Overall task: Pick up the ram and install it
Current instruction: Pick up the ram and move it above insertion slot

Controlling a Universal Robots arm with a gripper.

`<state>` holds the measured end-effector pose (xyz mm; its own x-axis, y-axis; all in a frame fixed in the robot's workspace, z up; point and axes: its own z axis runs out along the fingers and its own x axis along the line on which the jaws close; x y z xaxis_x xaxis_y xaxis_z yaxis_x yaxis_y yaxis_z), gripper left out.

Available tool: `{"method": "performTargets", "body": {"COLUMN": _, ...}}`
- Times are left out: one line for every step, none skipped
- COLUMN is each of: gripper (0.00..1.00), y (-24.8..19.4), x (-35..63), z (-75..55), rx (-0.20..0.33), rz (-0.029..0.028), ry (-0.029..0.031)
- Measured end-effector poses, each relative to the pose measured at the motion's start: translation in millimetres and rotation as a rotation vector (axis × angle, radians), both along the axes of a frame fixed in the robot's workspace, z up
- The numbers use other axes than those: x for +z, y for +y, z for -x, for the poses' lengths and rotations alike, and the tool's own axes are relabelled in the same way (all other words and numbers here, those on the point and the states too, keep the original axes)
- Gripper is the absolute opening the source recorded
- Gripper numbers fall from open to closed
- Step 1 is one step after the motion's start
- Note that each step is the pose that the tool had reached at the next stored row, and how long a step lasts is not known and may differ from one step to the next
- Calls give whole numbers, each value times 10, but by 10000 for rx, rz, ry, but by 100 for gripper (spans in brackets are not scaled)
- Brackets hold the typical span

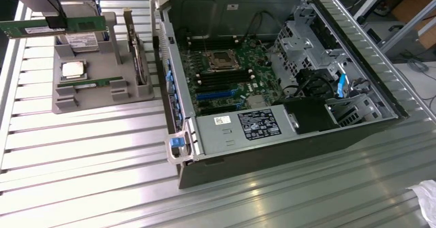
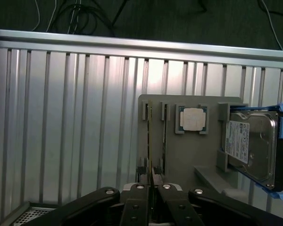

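Black end effector (image 2: pixel 150 176) fingers pinch shut on the green ram (image 1: pixel 85 24), held edge-on over the grey holder (image 2: pixel 188 155). Beyond sit a second stick (image 1: pixel 89 82), silver CPU (image 2: pixel 193 118), hard drive (image 2: pixel 250 146) and the ribbed metal desk (image 2: pixel 61 117).

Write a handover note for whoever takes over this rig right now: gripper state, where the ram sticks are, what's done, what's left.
Gripper: shut on the ram, which it holds raised over the grey holder at the exterior view's left.
Second stick: lying in the holder, beside the CPU chip.
Done: the ram is picked up.
Left: the install. The ram is not yet at the open computer case, and the dark slots on the motherboard look unfilled.
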<state>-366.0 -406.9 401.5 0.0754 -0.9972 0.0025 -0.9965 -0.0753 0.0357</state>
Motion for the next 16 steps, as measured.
{"method": "performTargets", "body": {"gripper": 13, "y": 0, "x": 11, "z": 0, "rx": 0, "rz": 1, "ry": 1}}
{"method": "performTargets", "body": {"gripper": 13, "y": 0, "x": 23, "z": 0, "rx": 0, "rz": 0, "ry": 0}}
{"method": "performTargets", "body": {"gripper": 13, "y": 0, "x": 34, "z": 0, "rx": 0, "rz": 0, "ry": 1}}
{"method": "performTargets", "body": {"gripper": 13, "y": 0, "x": 35, "z": 0, "rx": 0, "rz": 0, "ry": 0}}
{"method": "performTargets", "body": {"gripper": 13, "y": 0, "x": 35, "z": 0, "rx": 0, "rz": 0, "ry": -1}}
{"method": "performTargets", "body": {"gripper": 13, "y": 0, "x": 35, "z": 0, "rx": 0, "rz": 0, "ry": -1}}
{"method": "performTargets", "body": {"gripper": 13, "y": 0, "x": 35, "z": 0, "rx": 0, "rz": 0, "ry": -1}}
{"method": "performTargets", "body": {"gripper": 13, "y": 0, "x": 36, "z": 0, "rx": 0, "rz": 0, "ry": 0}}
{"method": "performTargets", "body": {"gripper": 13, "y": 0, "x": 36, "z": 0, "rx": 0, "rz": 0, "ry": 0}}
{"method": "performTargets", "body": {"gripper": 13, "y": 0, "x": 36, "z": 0, "rx": 0, "rz": 0, "ry": 1}}
{"method": "performTargets", "body": {"gripper": 13, "y": 0, "x": 36, "z": -23, "rx": 1, "rz": 1, "ry": 1}}
{"method": "performTargets", "body": {"gripper": 13, "y": 0, "x": 36, "z": -52, "rx": 1, "rz": 0, "ry": 0}}
{"method": "performTargets", "body": {"gripper": 13, "y": 0, "x": 36, "z": -68, "rx": 0, "rz": 1, "ry": 1}}
{"method": "performTargets", "body": {"gripper": 13, "y": 0, "x": 36, "z": -77, "rx": 1, "rz": 0, "ry": 0}}
{"method": "performTargets", "body": {"gripper": 13, "y": 0, "x": 36, "z": -97, "rx": 0, "rz": 0, "ry": 0}}
{"method": "performTargets", "body": {"gripper": 13, "y": 0, "x": 36, "z": -108, "rx": 0, "rz": 1, "ry": 1}}
